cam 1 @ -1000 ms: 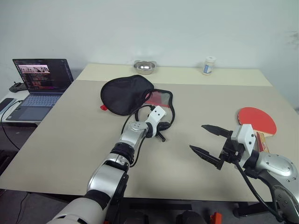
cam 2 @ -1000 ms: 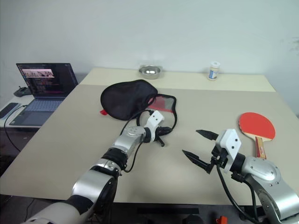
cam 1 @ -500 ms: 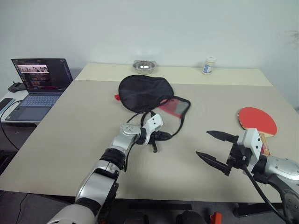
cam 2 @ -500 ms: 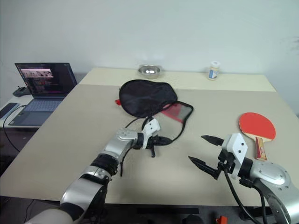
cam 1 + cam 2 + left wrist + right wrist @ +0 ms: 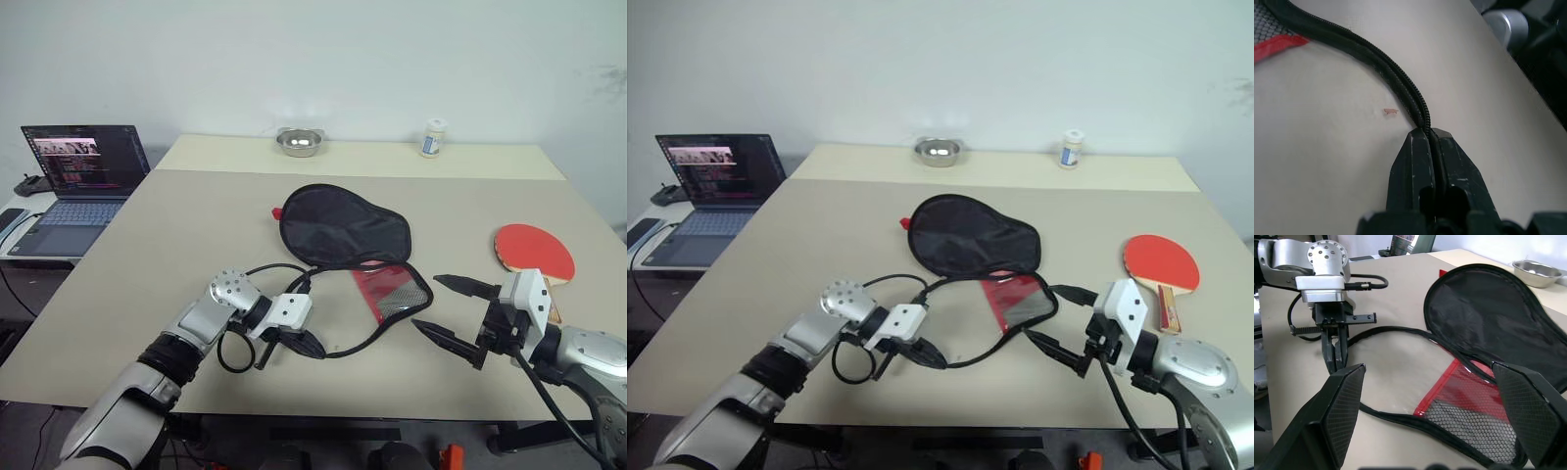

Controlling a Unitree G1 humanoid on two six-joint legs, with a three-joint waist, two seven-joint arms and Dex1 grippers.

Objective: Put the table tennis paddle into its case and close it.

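A beige table (image 5: 147, 245) is seen w/ a laptop (image 5: 73, 176) on a lower side desk at its left edge. Near the table's centre the case (image 5: 343, 223) is laid open: black side spread flat toward the far edge, red mesh side (image 5: 384, 289) folded out nearer the robot, black zipper rim (image 5: 1382, 63) looped out toward the front edge. The table tennis paddle (image 5: 535, 253) is laid flat at the right, red face up, apart from the case, handle close by the right arm. The left gripper (image 5: 299, 342) is held low at the front, jaws pinched tight on the zipper rim. The right gripper (image 5: 456, 313) is held just right of the mesh side, jaws spread wide, nothing between them. At the far edge a metal bowl (image 5: 300, 142) and a small white bottle (image 5: 431, 138) are stood, well apart.
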